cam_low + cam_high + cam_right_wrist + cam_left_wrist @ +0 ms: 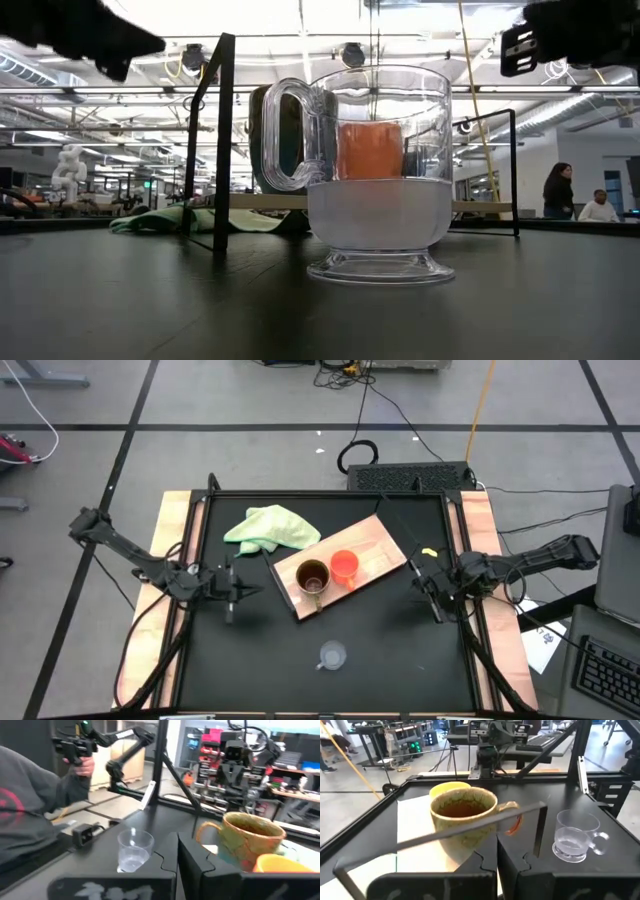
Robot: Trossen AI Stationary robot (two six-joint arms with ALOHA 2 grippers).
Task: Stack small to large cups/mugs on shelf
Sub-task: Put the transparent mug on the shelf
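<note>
**Glass cup waits alone while both hands hang back**

Waiting at about six o'clock on the black worktop [250, 660], the small clear glass cup [332, 656] stands upright and apart from everything else, nearest the front edge. No hand touches it.

Further in, toward the middle, lies the shelf [375, 545], a light wooden board set at a slant. On it the tan-brown mug [312, 577] and the orange cup [345, 566] stand upright, just beside each other, the mug at the end nearer the glass. Neither is nested in the other. A pale green cloth [270, 527] lies crumpled at about eleven o'clock, touching the board's far corner.

The left hand [236, 592] hangs at nine o'clock, the right hand [430, 588] at three o'clock. Both are empty, with the fingers drawn close together in their wrist views.

As I judge it, stacking has not begun. The next move calls for one hand to spread its fingers, take the orange cup and lower it into the mug. The glass would follow, gripped lightly by its rim or handle.
</note>
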